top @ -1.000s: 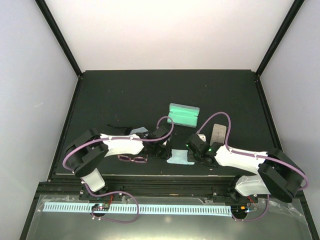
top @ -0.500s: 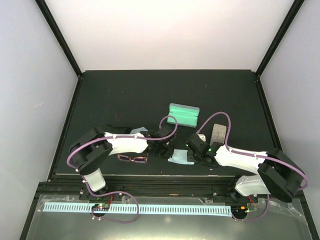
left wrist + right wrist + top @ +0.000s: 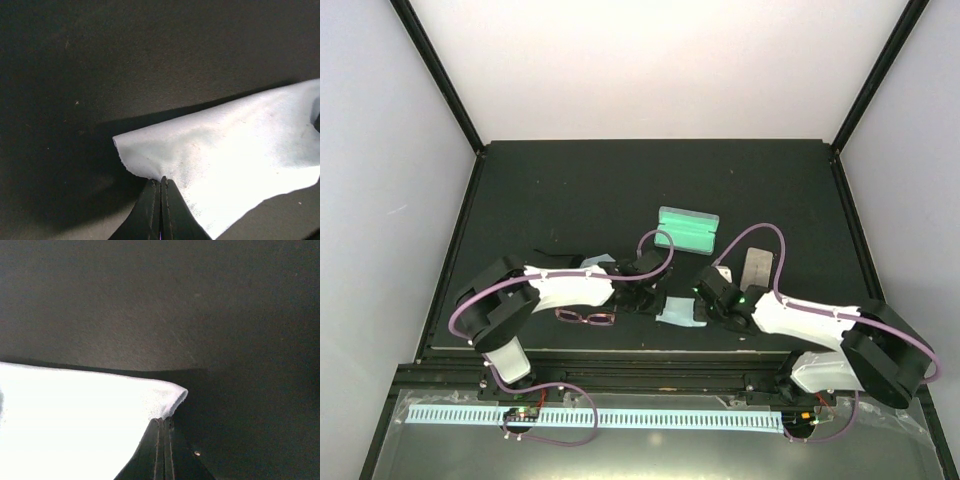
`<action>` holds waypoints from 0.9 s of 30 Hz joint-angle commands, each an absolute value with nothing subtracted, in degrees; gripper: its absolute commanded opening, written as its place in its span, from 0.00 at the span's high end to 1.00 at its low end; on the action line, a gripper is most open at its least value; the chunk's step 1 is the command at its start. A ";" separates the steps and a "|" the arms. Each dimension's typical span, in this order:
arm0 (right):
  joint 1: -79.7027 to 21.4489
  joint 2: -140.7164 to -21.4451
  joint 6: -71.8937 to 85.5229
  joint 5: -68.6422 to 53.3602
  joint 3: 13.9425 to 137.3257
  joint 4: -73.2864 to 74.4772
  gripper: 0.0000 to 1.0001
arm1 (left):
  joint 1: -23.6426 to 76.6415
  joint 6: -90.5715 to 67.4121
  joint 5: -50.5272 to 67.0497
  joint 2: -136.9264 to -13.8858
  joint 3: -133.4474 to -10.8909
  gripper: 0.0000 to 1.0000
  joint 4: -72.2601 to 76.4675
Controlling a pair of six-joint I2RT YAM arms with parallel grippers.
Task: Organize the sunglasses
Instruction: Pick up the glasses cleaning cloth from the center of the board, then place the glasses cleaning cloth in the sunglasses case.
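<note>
The pink-maroon sunglasses (image 3: 585, 318) lie folded near the mat's front edge, just left of my left gripper (image 3: 655, 303). A thin black pair of sunglasses (image 3: 558, 257) lies behind the left arm. Between the two grippers lies a light blue cloth (image 3: 680, 313). In the left wrist view the left gripper (image 3: 161, 181) is shut on the cloth's (image 3: 235, 145) near edge by a corner. In the right wrist view the right gripper (image 3: 163, 421) is shut on the opposite corner of the cloth (image 3: 75, 415), which curls up slightly.
An open green case (image 3: 687, 230) sits at mid-mat behind the grippers. A grey case (image 3: 756, 268) stands to the right, behind the right arm. A second light blue cloth (image 3: 595, 262) shows behind the left arm. The mat's front edge (image 3: 640, 348) runs close below.
The left gripper's jaws have closed onto the cloth's edge. Both arms shifted slightly; the pink-maroon sunglasses stayed where they were.
</note>
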State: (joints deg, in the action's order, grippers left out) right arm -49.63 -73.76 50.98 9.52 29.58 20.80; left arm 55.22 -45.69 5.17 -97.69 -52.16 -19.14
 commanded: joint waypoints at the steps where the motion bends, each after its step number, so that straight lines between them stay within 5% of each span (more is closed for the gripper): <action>1: -49.67 -71.50 51.35 12.40 32.38 21.34 0.99 | 54.68 -43.64 3.95 -93.41 -54.34 0.98 -20.62; 13: -42.54 -79.10 43.89 15.21 46.72 23.05 0.99 | 44.83 -33.67 7.48 -94.64 -63.00 0.98 -20.75; 27: -32.49 -94.04 42.27 17.80 58.02 17.01 0.99 | 34.57 -19.23 16.80 -113.73 -86.17 0.98 -22.34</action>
